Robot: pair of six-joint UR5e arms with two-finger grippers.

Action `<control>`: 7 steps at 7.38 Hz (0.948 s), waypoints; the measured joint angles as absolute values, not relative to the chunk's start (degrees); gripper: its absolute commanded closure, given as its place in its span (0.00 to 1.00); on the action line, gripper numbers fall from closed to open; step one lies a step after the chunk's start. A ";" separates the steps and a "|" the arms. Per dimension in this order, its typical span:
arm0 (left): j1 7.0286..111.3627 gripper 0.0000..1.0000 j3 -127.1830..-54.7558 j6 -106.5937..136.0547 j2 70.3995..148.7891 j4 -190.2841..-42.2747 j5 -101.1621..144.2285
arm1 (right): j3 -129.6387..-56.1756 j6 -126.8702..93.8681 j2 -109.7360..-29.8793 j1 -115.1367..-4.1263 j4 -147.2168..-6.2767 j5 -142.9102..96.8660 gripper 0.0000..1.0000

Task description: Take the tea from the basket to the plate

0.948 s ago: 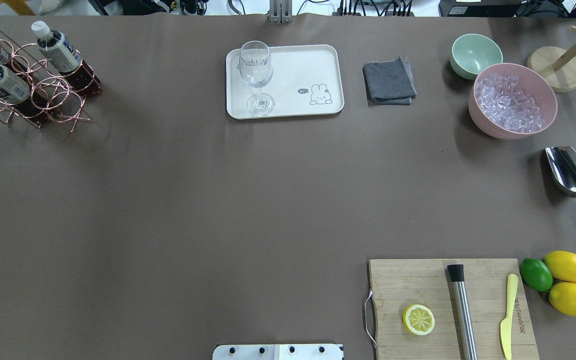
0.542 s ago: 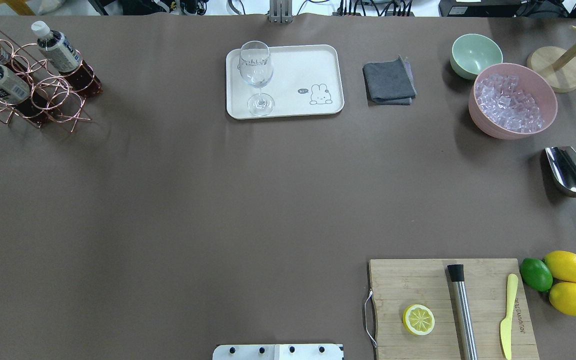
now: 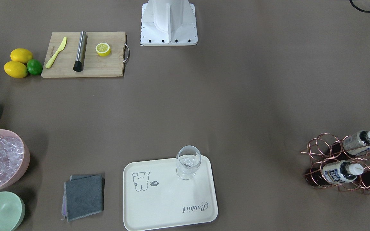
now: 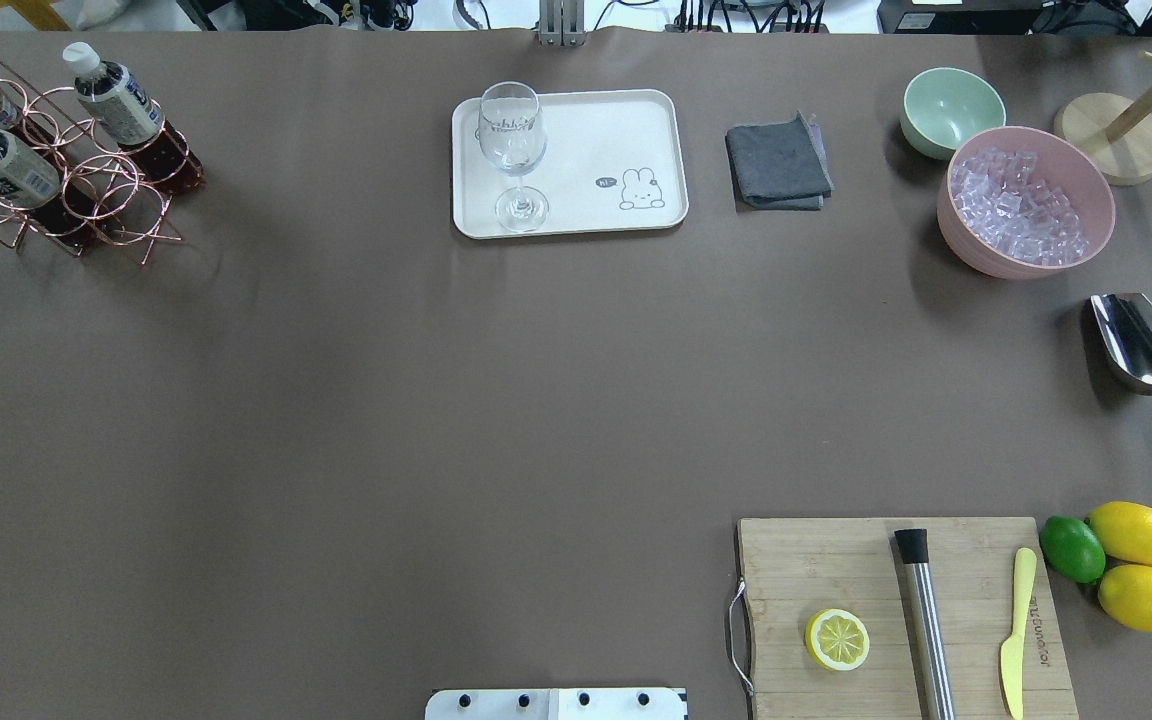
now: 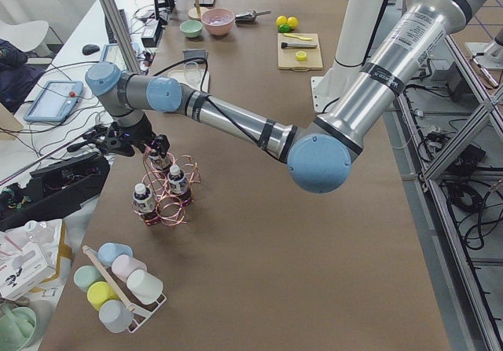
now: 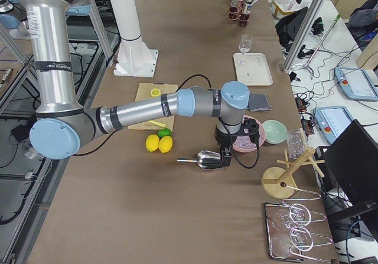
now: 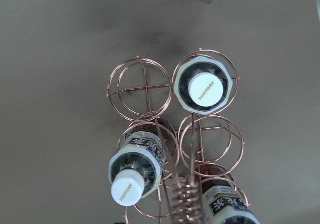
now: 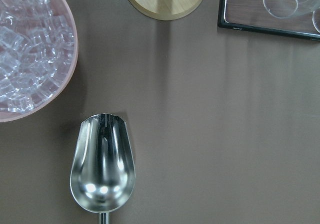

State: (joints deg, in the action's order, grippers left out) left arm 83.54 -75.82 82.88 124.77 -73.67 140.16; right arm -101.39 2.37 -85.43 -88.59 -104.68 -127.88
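Left arm: brushed silver tubes, pale-blue joint caps, black collars at the joints. Right arm: same build. Black cable looped along each forearm. Printed labels on upper tubes. Left tool and right tool: black. Base: white pedestal, dark screws along the flange edge.

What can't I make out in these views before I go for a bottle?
Left gripper: seen only in the exterior left view; fingers open or shut cannot be told.
Right gripper: seen only in the exterior right view, above the scoop; same doubt.
Third tea bottle: the left wrist view's bottom edge cuts off its cap.
Basket: the overhead view's left edge cuts off part of it.
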 measured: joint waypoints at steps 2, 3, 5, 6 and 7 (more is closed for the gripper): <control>83.69 0.53 -75.63 82.71 124.94 -73.65 140.07 | -101.61 2.30 -85.37 -88.59 -104.68 -127.95 0.00; 83.97 0.76 -75.60 82.52 124.97 -73.65 140.03 | -101.61 2.29 -85.38 -88.59 -104.68 -127.96 0.00; 84.52 1.00 -75.53 82.30 125.06 -73.65 140.01 | -101.57 2.36 -85.42 -88.59 -104.68 -127.90 0.00; 84.58 1.00 -75.54 82.28 125.17 -73.59 140.01 | -101.53 2.37 -85.43 -88.59 -104.68 -127.89 0.00; 84.59 1.00 -75.56 82.27 125.32 -73.52 140.01 | -101.55 2.33 -85.43 -88.60 -104.68 -127.92 0.00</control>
State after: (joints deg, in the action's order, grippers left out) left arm 84.59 -75.56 82.27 125.32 -73.52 140.01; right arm -101.55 2.33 -85.43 -88.60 -104.68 -127.92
